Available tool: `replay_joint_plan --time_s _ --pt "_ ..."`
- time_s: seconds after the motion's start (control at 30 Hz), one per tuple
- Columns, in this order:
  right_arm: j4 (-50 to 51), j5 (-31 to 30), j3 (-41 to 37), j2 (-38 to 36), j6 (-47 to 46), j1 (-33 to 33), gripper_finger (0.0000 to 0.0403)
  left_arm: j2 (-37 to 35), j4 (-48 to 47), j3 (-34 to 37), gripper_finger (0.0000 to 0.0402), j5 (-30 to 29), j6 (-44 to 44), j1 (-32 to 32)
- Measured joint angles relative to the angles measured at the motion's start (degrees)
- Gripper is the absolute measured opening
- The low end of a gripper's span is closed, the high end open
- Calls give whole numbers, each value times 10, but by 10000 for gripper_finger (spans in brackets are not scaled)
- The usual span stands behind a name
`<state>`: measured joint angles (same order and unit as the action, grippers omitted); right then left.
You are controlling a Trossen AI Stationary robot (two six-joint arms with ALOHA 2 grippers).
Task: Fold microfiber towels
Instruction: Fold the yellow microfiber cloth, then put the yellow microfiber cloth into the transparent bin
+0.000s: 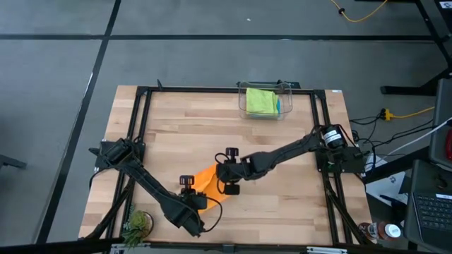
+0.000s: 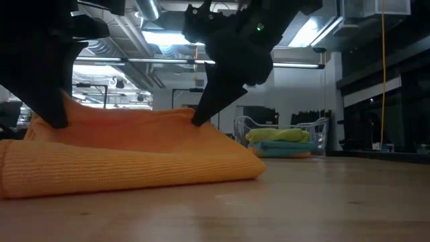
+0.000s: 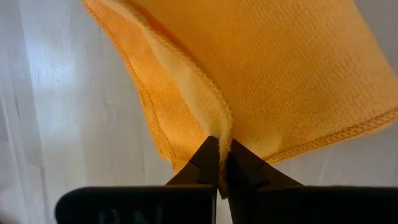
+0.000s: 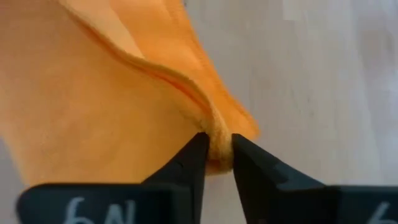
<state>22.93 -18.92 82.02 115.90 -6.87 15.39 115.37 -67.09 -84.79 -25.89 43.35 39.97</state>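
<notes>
High view shows the wooden tabletop (image 1: 282, 190) inside a black frame, grey floor around it and cables and a laptop off to the right; the low view looks into a dim workshop with ceiling lights. At the far edge sits a clear plastic bin (image 1: 265, 101) holding a lime green towel (image 1: 260, 101) on a teal one. Near the front lies the orange towel (image 1: 206, 180), doubled over, with both arms on it. The left hand (image 3: 219, 163) is pinched tight on a corner where two layers meet. The right hand (image 4: 215, 152) nips the other corner, its fingers slightly apart with cloth between them.

My worry is that loose right pinch: if it lets one layer slip while the left holds, the edges would skew and the fold come out crooked. A small plant (image 1: 136, 224) stands near the left arm.
</notes>
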Motion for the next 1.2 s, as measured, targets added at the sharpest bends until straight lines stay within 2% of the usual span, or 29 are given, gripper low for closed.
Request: replay_joint_plan --time_s 0.23,0.5,0.7,1.0,1.1,1.2 --pt "0 40 0 0 0 -7 137 0 -1 0 37 -1 24 -9" --pt "0 38 0 0 0 -11 190 0 -31 0 113 6 77 -28" --pt "0 36 0 0 -1 -14 197 0 -38 -2 156 26 86 -32" --pt "13 36 14 0 8 -14 197 0 -123 -53 158 37 88 -29" --pt "23 41 22 0 -51 -14 197 0 -171 -74 158 37 92 -24" --pt "22 93 23 0 -94 -14 197 0 -196 -86 158 31 99 -15"
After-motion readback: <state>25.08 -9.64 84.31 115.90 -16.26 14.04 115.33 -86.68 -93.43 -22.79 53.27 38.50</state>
